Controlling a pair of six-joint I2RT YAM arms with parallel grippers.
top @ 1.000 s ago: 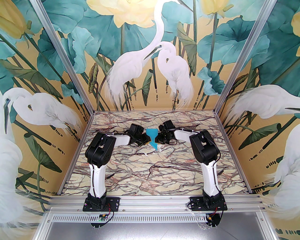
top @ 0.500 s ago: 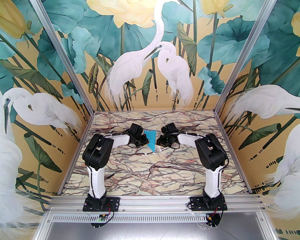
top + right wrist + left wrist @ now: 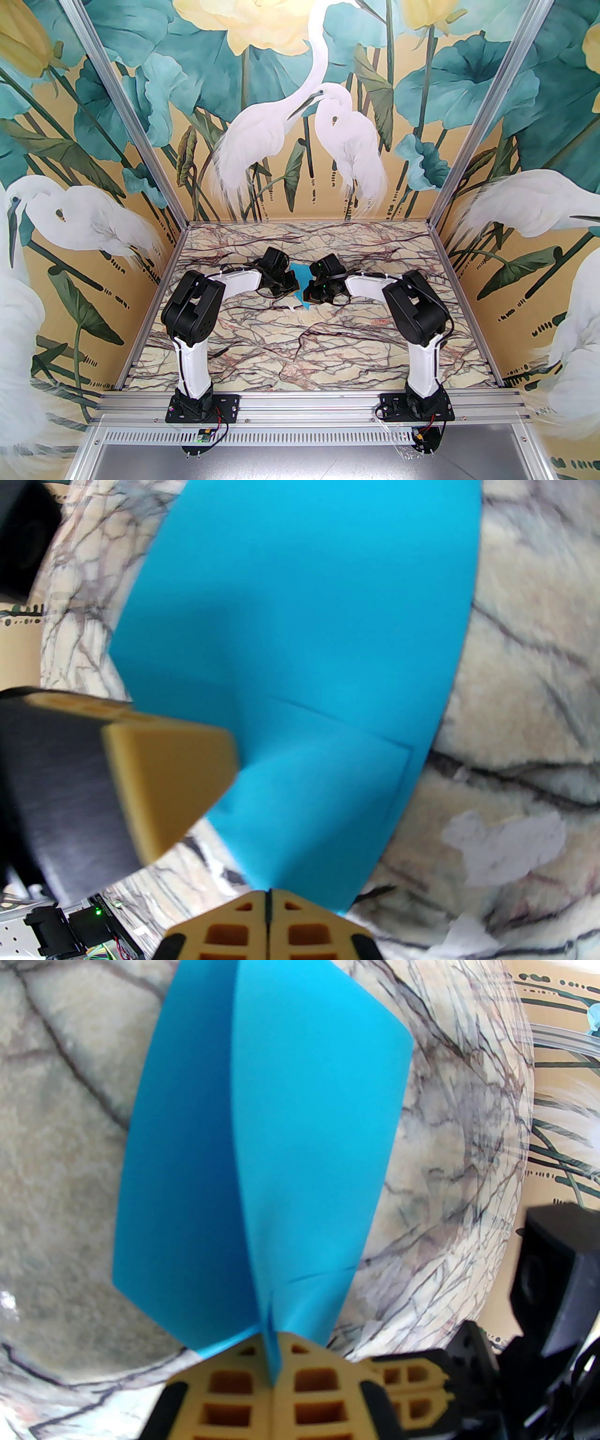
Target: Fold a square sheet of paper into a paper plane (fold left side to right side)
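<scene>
**Item: blue paper [image 3: 262,1147]** – creased and folded into layers, one flap standing up along a central ridge. It rests on the marble table [image 3: 56,1147], between the two grippers, and fans out forward from both sets of fingertips.

**Left gripper [image 3: 272,1363]** – closed, with the tan fingers pressed together on the paper's near edge. The ridge of the fold runs straight into the seam between them.

**Right gripper [image 3: 267,916]** – closed, no gap between the fingers. The paper's lower corner lies under the fingertips, not pinched between them. One of the left gripper's fingers [image 3: 168,770] lies just to its left, against the same sheet.

**White scrap [image 3: 501,845]** – flat on the table to the right of the right gripper, apart from the paper.
</scene>
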